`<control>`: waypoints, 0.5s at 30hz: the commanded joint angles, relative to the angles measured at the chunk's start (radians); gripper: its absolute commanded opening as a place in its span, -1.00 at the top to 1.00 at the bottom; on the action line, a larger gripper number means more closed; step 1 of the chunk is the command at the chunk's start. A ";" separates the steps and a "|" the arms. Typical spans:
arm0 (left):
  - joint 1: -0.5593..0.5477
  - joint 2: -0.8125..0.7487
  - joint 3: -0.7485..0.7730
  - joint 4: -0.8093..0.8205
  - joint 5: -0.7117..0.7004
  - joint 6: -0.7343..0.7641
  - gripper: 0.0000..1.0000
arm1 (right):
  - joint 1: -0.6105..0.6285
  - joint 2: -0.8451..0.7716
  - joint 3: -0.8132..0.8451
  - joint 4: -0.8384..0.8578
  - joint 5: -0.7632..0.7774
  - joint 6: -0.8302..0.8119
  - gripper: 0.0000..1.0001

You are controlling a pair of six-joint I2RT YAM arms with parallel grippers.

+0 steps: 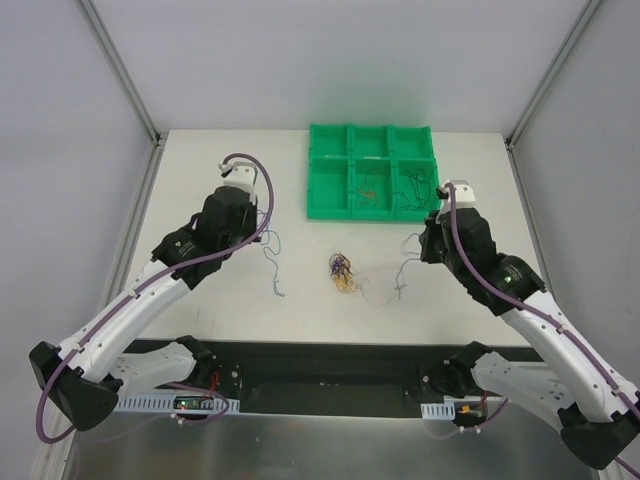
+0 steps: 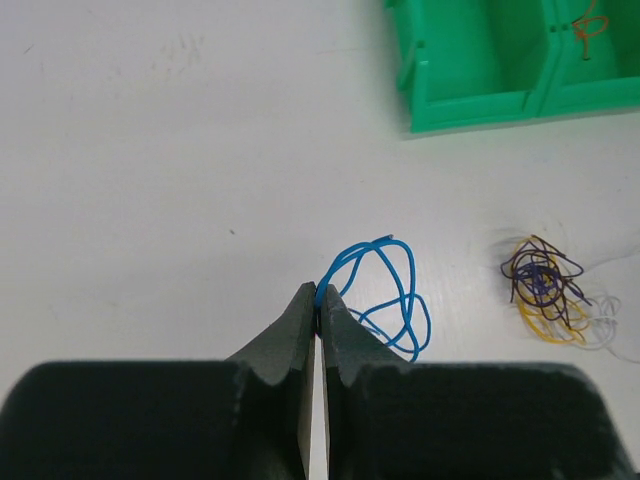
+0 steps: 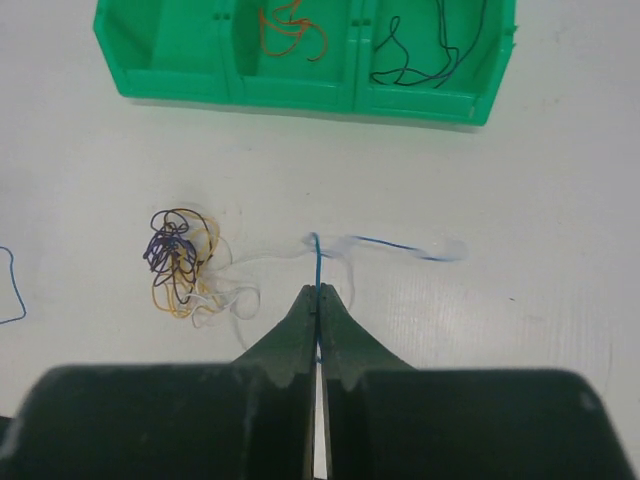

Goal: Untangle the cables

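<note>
Noted matt white finish on table (image 2: 150, 150), with faint grey scuffs toward upper left of frame. Logged tray (image 3: 290, 88) as green moulded plastic, smooth, mild gloss on rims. Recorded cables (image 3: 180, 260) as thin with smooth plastic sheaths, a few pale and near-translucent. Marked left gripper (image 2: 318, 308) and right gripper (image 3: 320, 300) as dark, matt, finely grainy. Put down left arm (image 1: 120, 320) shell as smooth white plastic, slight sheen; post (image 1: 120, 70) at upper left as dull bare metal.

Left tool (image 2: 317, 292), right tool (image 3: 319, 291): both closed.
</note>
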 commanded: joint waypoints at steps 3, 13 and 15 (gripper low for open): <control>0.024 0.001 0.030 -0.034 -0.049 0.030 0.98 | 0.001 -0.024 0.017 -0.011 0.067 -0.020 0.99; 0.054 0.090 0.007 -0.034 0.227 -0.031 0.46 | -0.027 0.114 0.147 0.122 -0.116 -0.052 0.99; 0.060 0.127 -0.006 -0.028 0.322 -0.063 -0.25 | -0.044 0.185 0.206 0.148 -0.153 -0.080 0.99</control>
